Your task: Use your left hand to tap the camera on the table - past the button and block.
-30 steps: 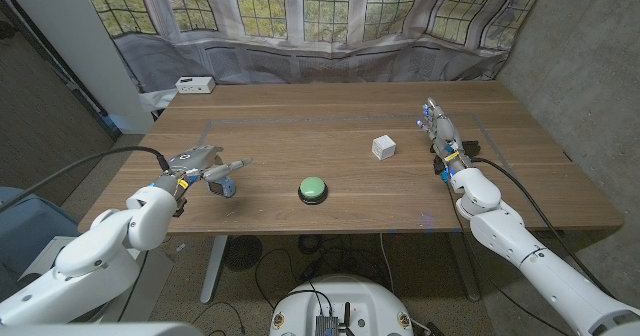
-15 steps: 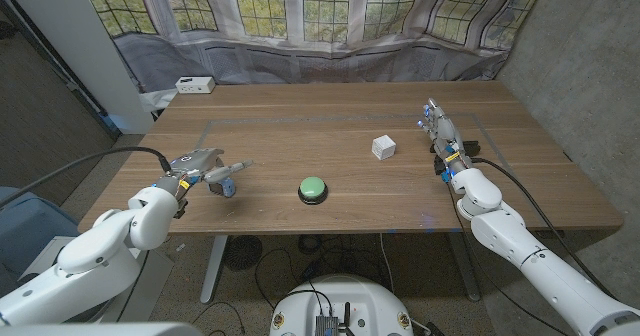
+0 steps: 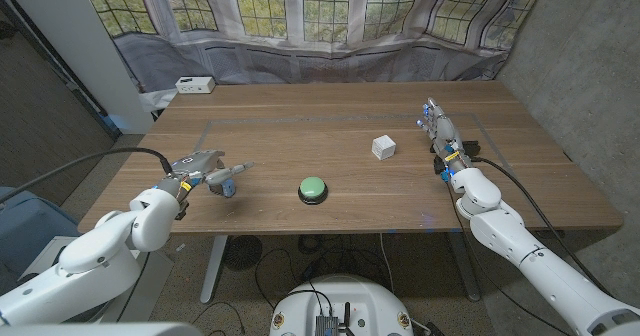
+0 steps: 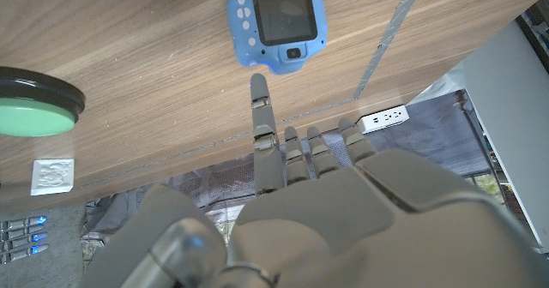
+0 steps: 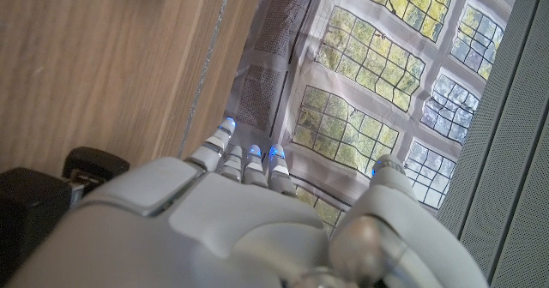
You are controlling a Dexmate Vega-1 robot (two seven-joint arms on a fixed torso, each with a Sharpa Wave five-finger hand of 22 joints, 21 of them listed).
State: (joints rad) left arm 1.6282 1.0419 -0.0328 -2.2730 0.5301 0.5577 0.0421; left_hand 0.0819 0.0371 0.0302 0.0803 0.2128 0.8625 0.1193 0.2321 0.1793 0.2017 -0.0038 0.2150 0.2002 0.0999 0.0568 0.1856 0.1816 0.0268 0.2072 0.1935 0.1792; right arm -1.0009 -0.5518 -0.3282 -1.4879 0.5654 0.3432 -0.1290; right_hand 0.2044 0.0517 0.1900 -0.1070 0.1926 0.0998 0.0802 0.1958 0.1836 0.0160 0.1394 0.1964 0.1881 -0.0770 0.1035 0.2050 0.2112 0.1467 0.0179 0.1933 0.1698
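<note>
A small blue toy camera (image 3: 226, 185) lies on the wooden table (image 3: 300, 106) near the front left, screen up in the left wrist view (image 4: 276, 27). My left hand (image 3: 200, 166) hovers just beside it, one finger (image 4: 262, 117) stretched out with its tip just short of the camera's edge and the others curled in; it holds nothing. The green button (image 3: 313, 188) (image 4: 34, 108) sits to the camera's right, and the white block (image 3: 383, 147) (image 4: 51, 175) lies farther right and back. My right hand (image 3: 441, 136) hovers edge-down at the right, fingers straight and empty.
A white power strip (image 3: 194, 84) (image 4: 383, 117) lies at the far left corner. A thin taped outline (image 3: 300, 122) marks the table's middle. A black cable clamp (image 5: 94, 164) sits by my right wrist. Curtained windows run behind the far edge.
My left hand has hardly moved. The right arm, button and block have not moved.
</note>
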